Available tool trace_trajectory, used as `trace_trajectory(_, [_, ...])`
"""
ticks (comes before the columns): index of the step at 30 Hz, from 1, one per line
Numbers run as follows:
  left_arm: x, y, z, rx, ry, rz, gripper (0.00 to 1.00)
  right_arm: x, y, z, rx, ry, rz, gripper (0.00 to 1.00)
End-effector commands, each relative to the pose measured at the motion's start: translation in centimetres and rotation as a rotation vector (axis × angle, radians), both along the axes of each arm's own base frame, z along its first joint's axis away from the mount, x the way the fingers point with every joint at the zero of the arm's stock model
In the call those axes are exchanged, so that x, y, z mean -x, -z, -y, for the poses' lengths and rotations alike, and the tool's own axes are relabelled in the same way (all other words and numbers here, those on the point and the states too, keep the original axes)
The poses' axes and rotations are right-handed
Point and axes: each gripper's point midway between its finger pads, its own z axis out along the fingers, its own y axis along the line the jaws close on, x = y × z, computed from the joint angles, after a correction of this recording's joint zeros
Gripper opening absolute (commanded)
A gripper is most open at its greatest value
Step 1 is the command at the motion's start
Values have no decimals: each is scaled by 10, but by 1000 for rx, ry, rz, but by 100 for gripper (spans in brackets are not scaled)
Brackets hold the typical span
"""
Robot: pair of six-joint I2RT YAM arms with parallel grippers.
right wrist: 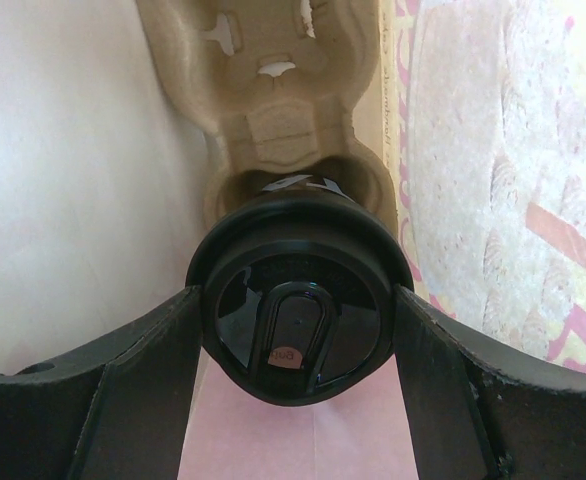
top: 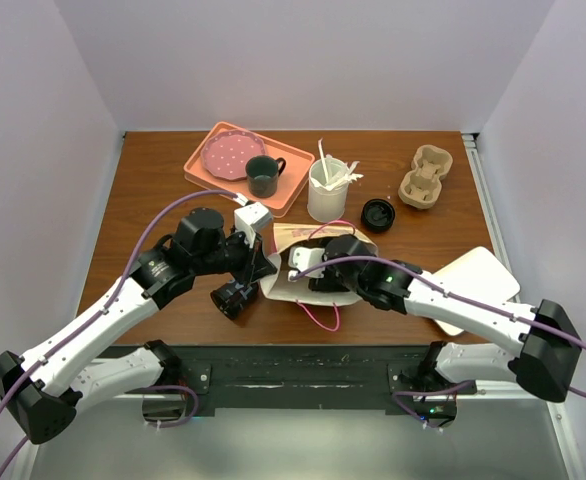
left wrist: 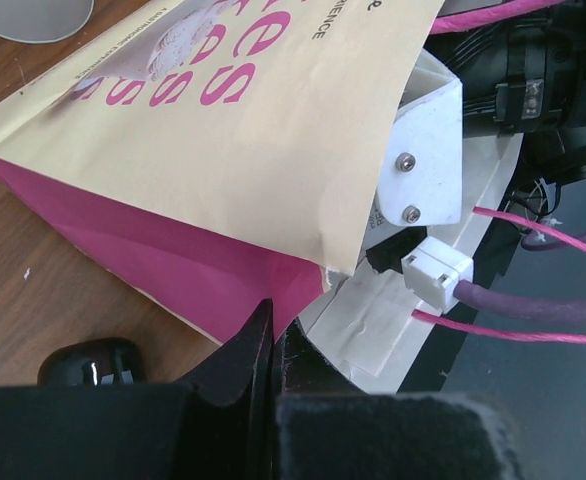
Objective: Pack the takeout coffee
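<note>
- Item: takeout coffee [right wrist: 293,320]. Small black cup, round black lid fitted, a scrap of white lettering showing on the side just below the lid rim.
- Location: inside the paper bag [top: 291,240], which sits mid-worktop [top: 153,180] between the two arms. The cup sits in the near well of a pulp carrier [right wrist: 273,110] that is itself in the bag.
- Right gripper [right wrist: 298,300]: reaches into the bag mouth. Its fingers [right wrist: 143,380] stand wide, one either side of the lid and apparently touching its rim, so this is judged a grasp on the coffee, not yet let go.
- Left gripper [left wrist: 271,345]: fingers [left wrist: 243,360] clenched together at the bag's top rim by the torn corner. Whether paper is pinched between them cannot be told.
- Progress, done: lid on; cup in the bag and lodged in a carrier well, upright relative to the carrier as far as the wrist view shows.
- Progress, left (judged): release the cup, draw the right arm out without dragging the cup or the carrier, and let go of the bag. The far carrier well is vacant.
- Also on the worktop, not in the bag: a second pulp carrier [top: 426,177] at the far right; a loose black lid [top: 378,213]; a white cup of stirrers [top: 328,190]; an orange tray [top: 205,172] bearing a spotted plate [top: 223,155] and a dark mug [top: 264,176].
</note>
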Motion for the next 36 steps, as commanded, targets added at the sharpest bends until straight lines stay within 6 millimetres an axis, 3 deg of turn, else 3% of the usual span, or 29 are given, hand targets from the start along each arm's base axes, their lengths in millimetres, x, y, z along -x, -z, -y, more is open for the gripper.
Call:
trace_trajectory(1, [6,-8,4,31,45,25,0,-18,-15,-14,-55,11,68,17])
trace_trajectory(16, [10,-7,6,47,48,-5,0,-30,0,-24,-82,5,84,17])
trace_trajectory(25, [12,-4,2,32,37,-15,0,-33,-20,-30,-199,22,100,17])
trace_trajectory(36, [11,-3,2,32,26,-24,0,-32,8,-21,-180,42,45,18])
